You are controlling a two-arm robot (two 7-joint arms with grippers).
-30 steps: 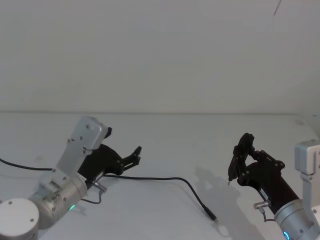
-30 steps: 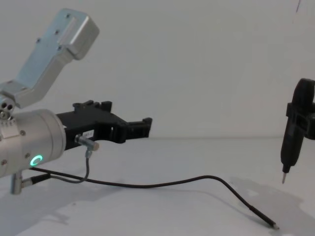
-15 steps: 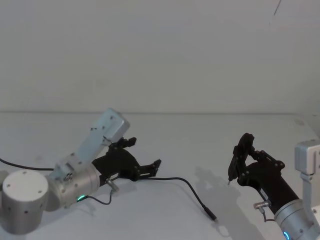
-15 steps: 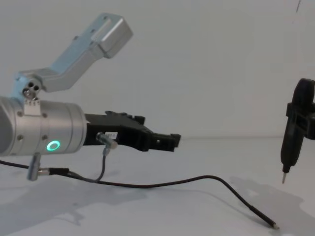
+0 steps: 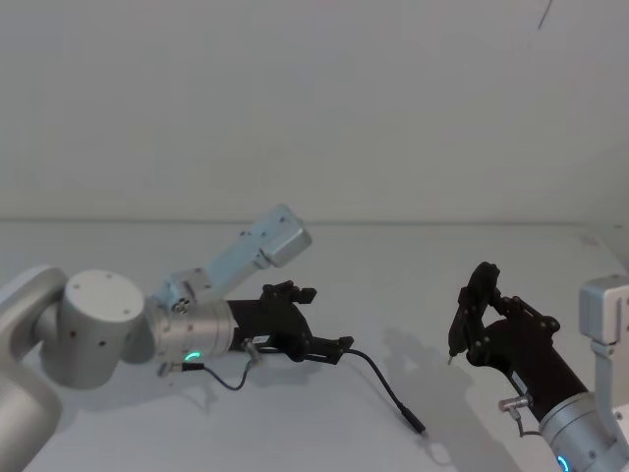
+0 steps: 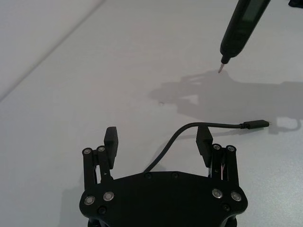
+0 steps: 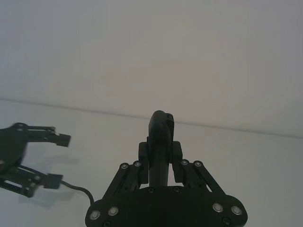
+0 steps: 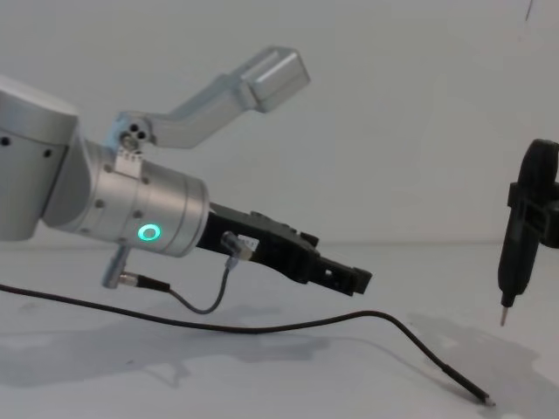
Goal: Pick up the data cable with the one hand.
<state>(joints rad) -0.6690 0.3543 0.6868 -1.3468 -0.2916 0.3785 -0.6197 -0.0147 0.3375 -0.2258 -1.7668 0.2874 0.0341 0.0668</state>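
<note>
I have the left gripper [image 5: 325, 318] spread wide and hanging low over the table [image 5: 393, 265], pitched nose-down, with nothing in it. The cable [image 5: 383, 379] lies flat on the white top. In the chest view it comes in from the 9 o'clock edge, passes under the gripper and humps up slightly. It then tails off to its plug [image 5: 414, 424], at about 4 o'clock from the gripper in the head view.

In the left wrist view the cable [image 6: 180, 135] runs between the two open fingers, nearer one of them than the other. The chest view shows the left gripper [image 8: 358, 281] just above the cable [image 8: 393, 321], not on it.

The step in hand is the descent and pinch. I would first shift sideways so the cable sits midway between the fingers, then come straight down until the tips almost reach the tabletop. A thin cable like this slips under the tips if I close too high.

I would close slowly on the raised hump rather than chase the plug, since the hump gives the fingers a bit of clearance. After that I would lift gently and watch that the slack follows.

The right gripper [image 5: 472, 317] is parked at 3 o'clock, clamped on a pen-shaped tool [image 8: 515, 253] whose tip hangs above the table. I would keep the lift well apart from it.
</note>
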